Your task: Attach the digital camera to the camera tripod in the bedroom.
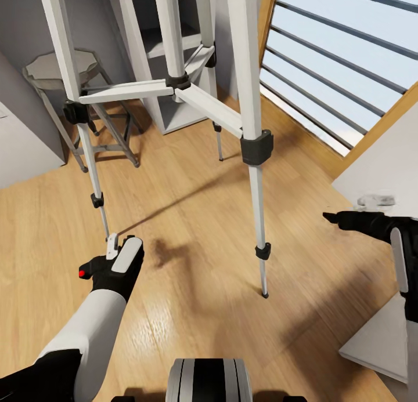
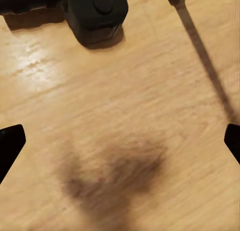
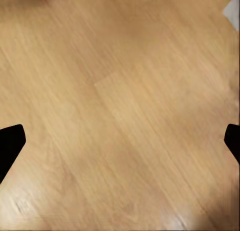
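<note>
**Two grippers hanging open, camera on floor near left one**

Stool (image 1: 61, 71) is sitting far left by the wall. Left gripper (image 1: 119, 248) is hovering over the plank floor (image 1: 191, 309), fingers spread wide, holding nothing. Left wrist view is showing the camera (image 2: 95, 13) lying on the planks ahead of the fingertips, apart from them. Long axis is hard to read at this crop. Tripod (image 1: 177, 83) is standing mid-frame, three legs splayed; nearest leg (image 1: 258, 216) is planting between the arms. Right gripper (image 1: 337, 218) is sitting far right, also wide open and empty, looking at bare floor. Judging left arm is clearly nearer for the pickup.
</note>
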You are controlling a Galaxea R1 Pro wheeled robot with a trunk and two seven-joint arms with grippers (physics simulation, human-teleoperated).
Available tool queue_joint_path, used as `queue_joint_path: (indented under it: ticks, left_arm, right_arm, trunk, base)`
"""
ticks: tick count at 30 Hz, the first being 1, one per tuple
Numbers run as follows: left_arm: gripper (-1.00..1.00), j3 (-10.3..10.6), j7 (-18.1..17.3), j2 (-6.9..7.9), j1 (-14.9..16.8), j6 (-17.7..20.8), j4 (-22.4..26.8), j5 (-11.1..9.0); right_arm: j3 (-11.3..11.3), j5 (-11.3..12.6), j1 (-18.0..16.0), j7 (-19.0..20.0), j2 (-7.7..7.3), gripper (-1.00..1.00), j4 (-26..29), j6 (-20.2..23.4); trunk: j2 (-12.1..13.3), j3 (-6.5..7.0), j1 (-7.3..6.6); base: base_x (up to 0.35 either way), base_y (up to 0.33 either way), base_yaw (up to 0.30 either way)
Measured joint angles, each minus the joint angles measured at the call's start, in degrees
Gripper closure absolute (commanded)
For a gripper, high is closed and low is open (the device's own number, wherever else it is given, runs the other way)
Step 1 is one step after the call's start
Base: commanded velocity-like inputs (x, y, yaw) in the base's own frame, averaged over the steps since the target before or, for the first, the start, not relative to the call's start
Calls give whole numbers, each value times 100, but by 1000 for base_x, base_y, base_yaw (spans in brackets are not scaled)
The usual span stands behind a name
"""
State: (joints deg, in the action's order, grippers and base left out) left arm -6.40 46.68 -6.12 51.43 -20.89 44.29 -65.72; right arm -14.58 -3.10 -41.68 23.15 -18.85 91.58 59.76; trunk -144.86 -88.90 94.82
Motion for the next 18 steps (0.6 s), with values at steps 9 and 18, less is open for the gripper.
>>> queue_joint_path:
  ticks: [9, 18]
  left_arm:
    - [-100, 1, -1, -9, 15, 0, -3, 15]
    - [-100, 1, 2, 8, 25, -1, -6, 23]
  right_arm:
    - [-22, -4, -697, 8, -455, -100, -19, 1]
    - [-20, -9, -1034, 9, -585, -100, -14, 2]
  trunk:
    - [0, 0, 0]
    - [-8, -133, 16]
  base:
    - [0, 0, 0]
    - [0, 0, 0]
